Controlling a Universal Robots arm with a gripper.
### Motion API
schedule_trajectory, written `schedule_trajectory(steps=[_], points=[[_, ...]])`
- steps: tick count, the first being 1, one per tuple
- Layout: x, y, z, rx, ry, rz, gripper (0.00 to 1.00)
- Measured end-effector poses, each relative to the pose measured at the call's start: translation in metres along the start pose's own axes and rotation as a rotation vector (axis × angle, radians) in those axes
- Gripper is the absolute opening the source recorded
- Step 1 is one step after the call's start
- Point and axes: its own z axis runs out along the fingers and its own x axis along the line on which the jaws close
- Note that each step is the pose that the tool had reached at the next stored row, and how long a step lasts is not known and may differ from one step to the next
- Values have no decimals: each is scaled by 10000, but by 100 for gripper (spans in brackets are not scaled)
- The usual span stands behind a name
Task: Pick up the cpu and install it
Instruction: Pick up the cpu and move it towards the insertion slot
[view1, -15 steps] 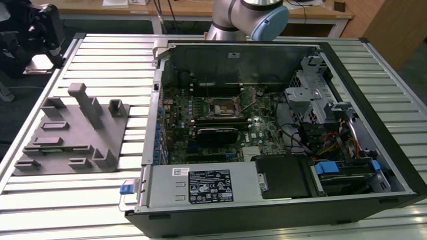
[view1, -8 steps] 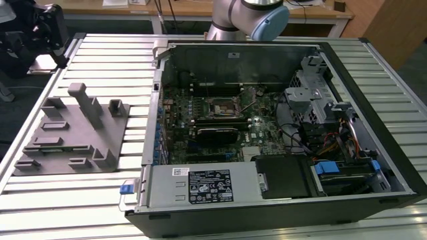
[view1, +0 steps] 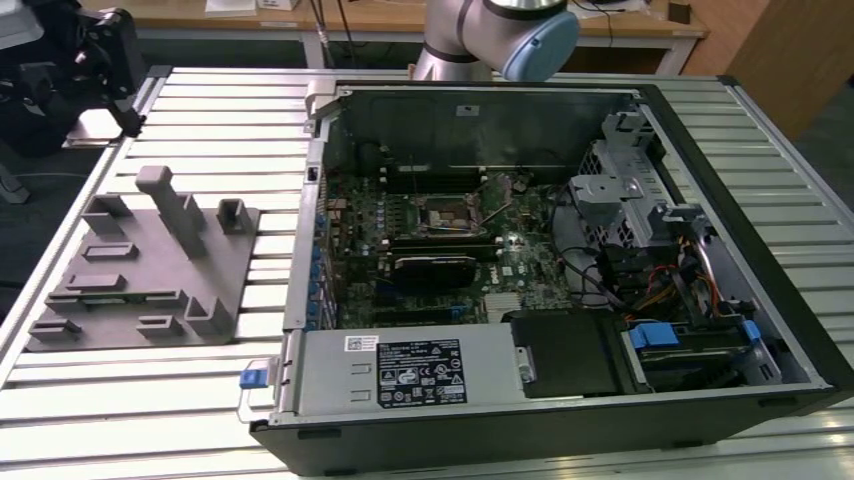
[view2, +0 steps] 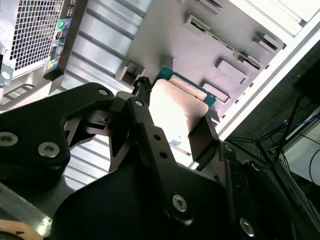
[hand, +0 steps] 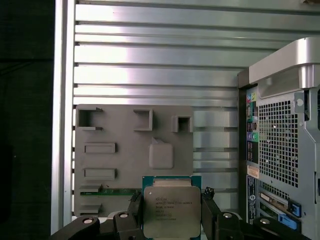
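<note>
The gripper (hand: 171, 202) is clamped on the cpu (hand: 172, 216). One black finger (hand: 209, 200) presses against each of two opposite edges, and the jaws are only as far apart as the chip is wide. In the first wrist view the cpu's silvery metal top faces the camera, with a green rim showing around it. In both wrist views the grey fixture (hand: 125, 150) lies behind the chip on the slatted metal table (hand: 150, 50). In the exterior view the fixture sits at the exterior view's left of the open computer case (view1: 787, 330), just beside it. The motherboard socket (view1: 441, 213) is toward the far middle of the case, well apart from the fixture.
</note>
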Motion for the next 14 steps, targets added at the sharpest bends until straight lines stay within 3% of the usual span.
schedule_trajectory(steps=[14], points=[[-138, 1, 9, 0, -1, -1, 55]])
